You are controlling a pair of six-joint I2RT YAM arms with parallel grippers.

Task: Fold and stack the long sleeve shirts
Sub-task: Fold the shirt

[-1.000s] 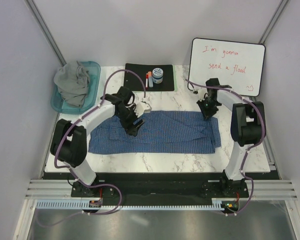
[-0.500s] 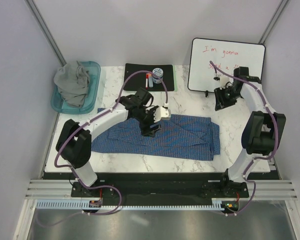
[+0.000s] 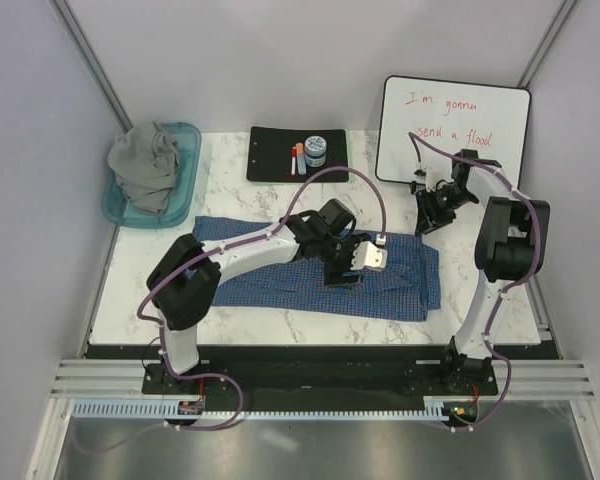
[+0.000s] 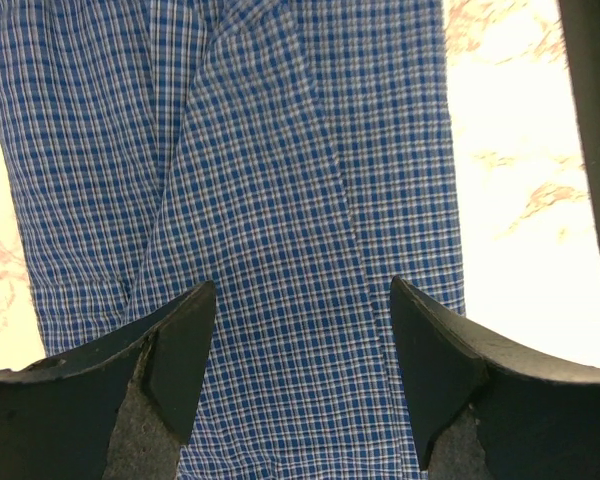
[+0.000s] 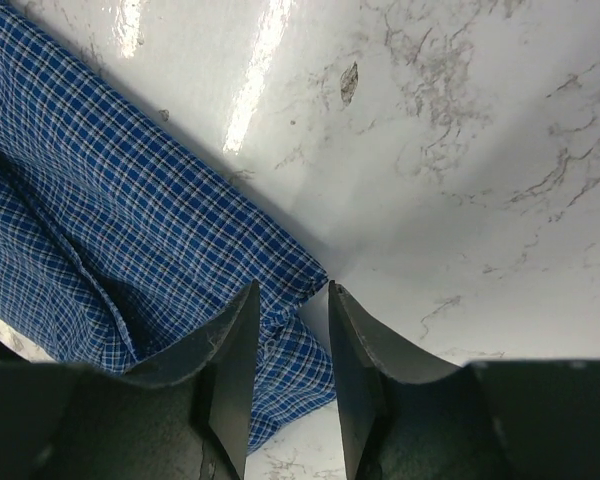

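Observation:
The blue-and-white check shirt (image 3: 400, 280) lies spread flat across the marble table (image 3: 380, 200). My left gripper (image 3: 345, 270) hovers over its middle, open. In the left wrist view the fingers (image 4: 180, 340) stand wide apart over the check cloth (image 4: 280, 150), with nothing between them. My right gripper (image 3: 427, 215) hangs open just above the shirt's far right corner (image 5: 100, 200), its jaws a narrow gap apart and gripping nothing. The grey shirt (image 3: 145, 165) sits crumpled in the teal tub (image 3: 115, 205) at the back left.
A whiteboard (image 3: 455, 130) with red writing leans at the back right, close behind the right arm. A black mat (image 3: 275, 150) at the back centre holds markers (image 3: 298, 158) and a small jar (image 3: 316, 150).
My left gripper has swept rightward across the check shirt, from its left part to its middle. My right gripper has let go of the far right corner, risen, then come back down near it.

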